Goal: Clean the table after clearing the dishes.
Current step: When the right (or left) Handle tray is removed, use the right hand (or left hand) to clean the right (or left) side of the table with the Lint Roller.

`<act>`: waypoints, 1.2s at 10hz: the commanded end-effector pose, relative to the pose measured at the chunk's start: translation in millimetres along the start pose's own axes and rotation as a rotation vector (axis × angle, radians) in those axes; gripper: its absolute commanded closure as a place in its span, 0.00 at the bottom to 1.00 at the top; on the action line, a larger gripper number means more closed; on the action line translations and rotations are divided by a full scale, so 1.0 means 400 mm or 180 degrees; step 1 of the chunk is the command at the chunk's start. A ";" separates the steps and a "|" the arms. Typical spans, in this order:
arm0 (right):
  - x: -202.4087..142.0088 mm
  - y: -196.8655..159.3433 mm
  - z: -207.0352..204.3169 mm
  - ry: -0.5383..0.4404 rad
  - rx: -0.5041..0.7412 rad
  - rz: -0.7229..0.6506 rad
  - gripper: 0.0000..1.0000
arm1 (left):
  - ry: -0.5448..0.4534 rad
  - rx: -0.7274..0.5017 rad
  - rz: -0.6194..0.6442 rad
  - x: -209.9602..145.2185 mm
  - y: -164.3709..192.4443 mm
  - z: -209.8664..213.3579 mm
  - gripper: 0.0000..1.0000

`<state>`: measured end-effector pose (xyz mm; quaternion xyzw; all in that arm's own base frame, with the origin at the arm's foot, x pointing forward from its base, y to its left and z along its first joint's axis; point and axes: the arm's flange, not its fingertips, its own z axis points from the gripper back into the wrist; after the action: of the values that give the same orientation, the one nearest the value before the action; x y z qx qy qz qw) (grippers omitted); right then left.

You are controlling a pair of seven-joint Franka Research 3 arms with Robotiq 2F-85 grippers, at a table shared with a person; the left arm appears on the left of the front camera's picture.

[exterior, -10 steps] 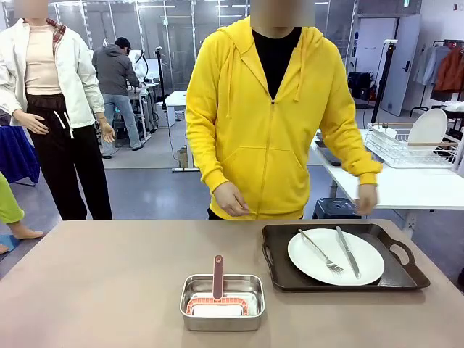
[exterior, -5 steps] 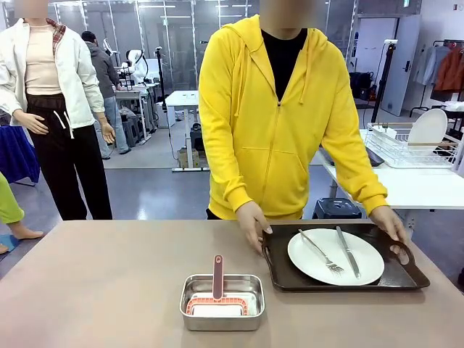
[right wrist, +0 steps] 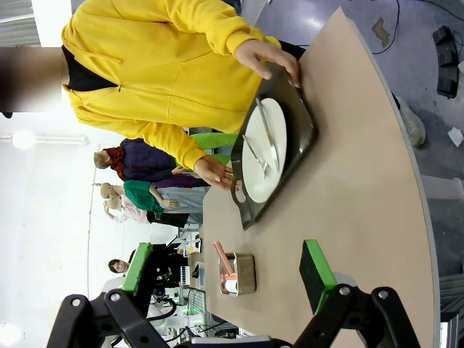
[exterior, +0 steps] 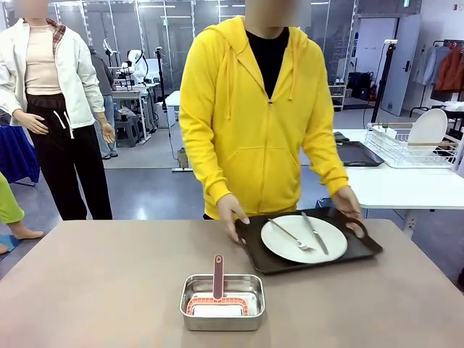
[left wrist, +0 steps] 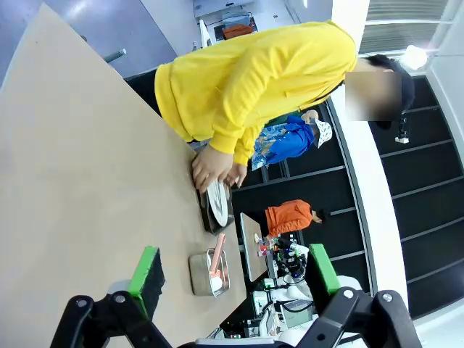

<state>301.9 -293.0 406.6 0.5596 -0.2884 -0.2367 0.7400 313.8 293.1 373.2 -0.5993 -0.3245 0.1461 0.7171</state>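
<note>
On the taupe table, a person in a yellow hoodie holds a dark brown tray by both handles, raised slightly and tilted. On it sits a white plate with a fork and a knife. My left gripper is open above the table, well away from the tray. My right gripper is also open, with the tray and plate well beyond its fingers.
A small steel pan holding a pink-handled brush stands near the table's front middle; it also appears as the pan and the pan. Behind at right, a white table carries a wire rack and another dark tray.
The person reached down, took the tray by both handles, lifted it and shifted it toward picture left. The steel pan has not moved.
</note>
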 end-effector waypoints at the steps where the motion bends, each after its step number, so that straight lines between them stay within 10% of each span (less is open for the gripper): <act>1: -0.002 0.007 0.003 -0.0010 0.0041 0.0027 0.00 | 0.0009 -0.0033 0.0041 0.006 -0.014 0.011 0.00; 4: 0.000 0.000 0.000 0.0000 0.0000 0.0000 0.00 | 0.0009 -0.0033 0.0041 0.006 -0.014 0.011 0.00; 6: -0.009 0.152 -0.143 0.0387 -0.0310 0.0570 0.00 | 0.0009 -0.0033 0.0041 0.006 -0.014 0.011 0.00; 9: -0.094 0.408 -0.560 0.1465 -0.0777 0.1446 0.00 | 0.0009 -0.0033 0.0041 0.006 -0.014 0.011 0.00; 12: -0.403 0.592 -1.046 0.2813 -0.0933 0.2502 0.00 | 0.0009 -0.0033 0.0041 0.006 -0.014 0.011 0.00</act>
<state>447.0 138.3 526.2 0.3964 -0.1250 0.2056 0.8860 312.5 294.7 373.5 -0.5986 -0.3260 0.1475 0.7166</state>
